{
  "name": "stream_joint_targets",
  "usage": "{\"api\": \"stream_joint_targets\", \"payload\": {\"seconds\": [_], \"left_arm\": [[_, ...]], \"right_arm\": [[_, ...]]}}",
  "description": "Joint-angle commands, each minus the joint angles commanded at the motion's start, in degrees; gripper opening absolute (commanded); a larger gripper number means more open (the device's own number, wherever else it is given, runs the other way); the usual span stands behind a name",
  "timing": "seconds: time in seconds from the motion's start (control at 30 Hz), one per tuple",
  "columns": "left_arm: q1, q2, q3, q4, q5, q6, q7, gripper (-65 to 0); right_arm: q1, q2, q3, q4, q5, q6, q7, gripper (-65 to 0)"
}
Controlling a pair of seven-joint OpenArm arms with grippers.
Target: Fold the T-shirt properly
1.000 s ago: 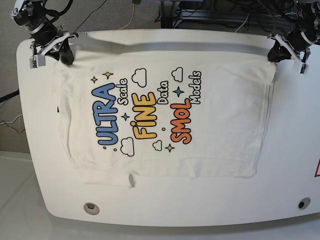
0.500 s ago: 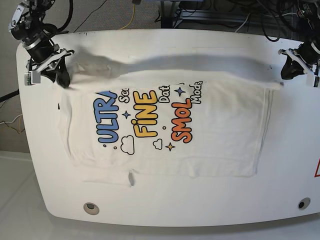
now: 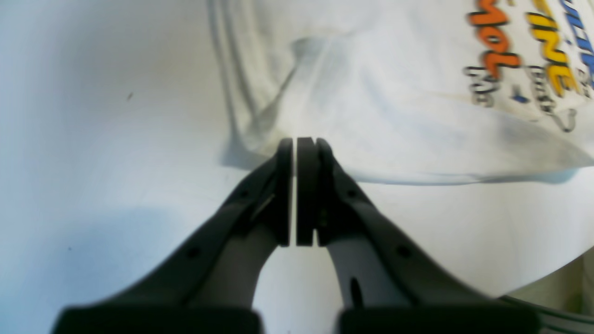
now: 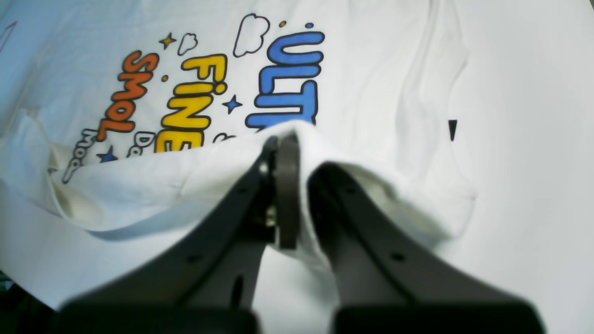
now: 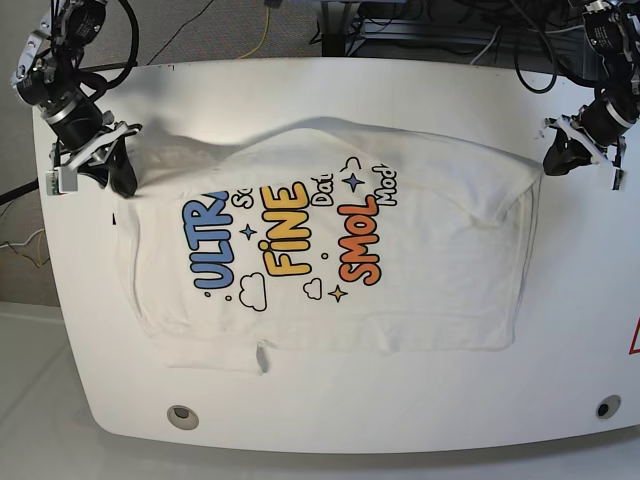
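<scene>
The right gripper pinches the far hem of the T-shirt (image 5: pixel 330 250) on the white table (image 5: pixel 330 420). The right gripper (image 4: pixel 287 139) is clamped on one corner, the left gripper (image 3: pixel 295 141) is by the other, holding nothing, with the hem folded over the print between them.
</scene>
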Motion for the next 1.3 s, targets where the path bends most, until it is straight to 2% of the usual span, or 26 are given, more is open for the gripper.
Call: {"api": "stream_joint_targets", "payload": {"seconds": [0.33,0.4,0.73,0.9,1.07,1.13,1.3], "left_arm": [[-4.01,0.22,3.39,-2.95,4.48,0.0,-0.33,-65.0],[-4.93,0.33,5.08,-3.26,6.81,0.0,-0.68,-65.0],[-6.02,0.33,4.69,-2.86,9.52,0.0,-1.72,-65.0],[-4.67,0.41,4.11,-1.6,13.08,0.0,-3.06,-65.0],[-3.48,0.51,4.13,-0.24,16.06,1.96,-3.99,-65.0],[-1.97,0.91,4.29,0.66,20.85,3.83,-5.65,-65.0],[-0.88,0.55,3.82,0.99,20.3,4.9,-5.94,-64.7]], "right_arm": [[4.93,1.65,-5.5,-4.42,-2.16,-0.43,-0.16,-65.0],[7.01,1.65,-7.94,-7.05,-3.45,-0.46,0.11,-65.0],[8.86,0.6,-8.84,-8.87,-4.45,-0.48,0.14,-65.0],[9.99,-0.01,-9.21,-7.67,-4.75,-0.39,-0.63,-65.0],[9.71,-0.04,-8.99,-7.49,-5.31,-0.21,-0.66,-65.0],[9.58,-0.25,-8.52,-7.33,-5.8,0.09,-0.4,-65.0],[9.59,-0.08,-8.61,-7.19,-5.57,0.09,-0.55,-65.0]]}}
